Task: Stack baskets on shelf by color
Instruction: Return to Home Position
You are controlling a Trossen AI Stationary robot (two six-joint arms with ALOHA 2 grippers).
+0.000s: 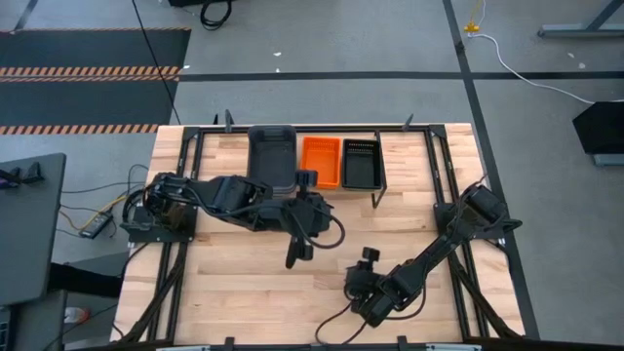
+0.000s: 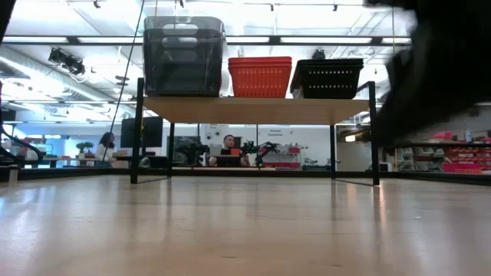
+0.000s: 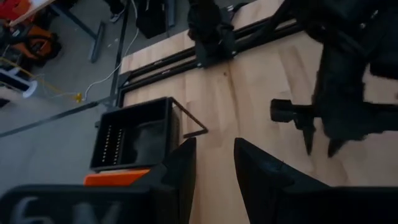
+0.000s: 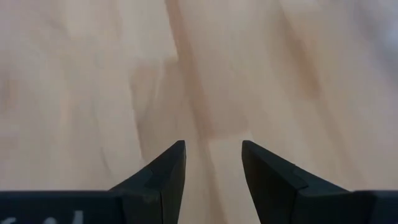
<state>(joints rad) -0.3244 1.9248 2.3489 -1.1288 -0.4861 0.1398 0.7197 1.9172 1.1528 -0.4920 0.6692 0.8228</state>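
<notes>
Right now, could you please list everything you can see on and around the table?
grey baskets: one stack, grey, left end of the shelf
orange baskets: one stack, orange, middle of the shelf
black baskets: one stack, black, right end of the shelf
shelf: one, light wood plank on black legs, far side of the table
table: one, light wood, under both arms
people: two, far off in the room behind the table
left gripper: one, dark, open and empty, over the table's middle in front of the shelf
right gripper: one, dark, open and empty, over bare wood nearer the front edge
</notes>
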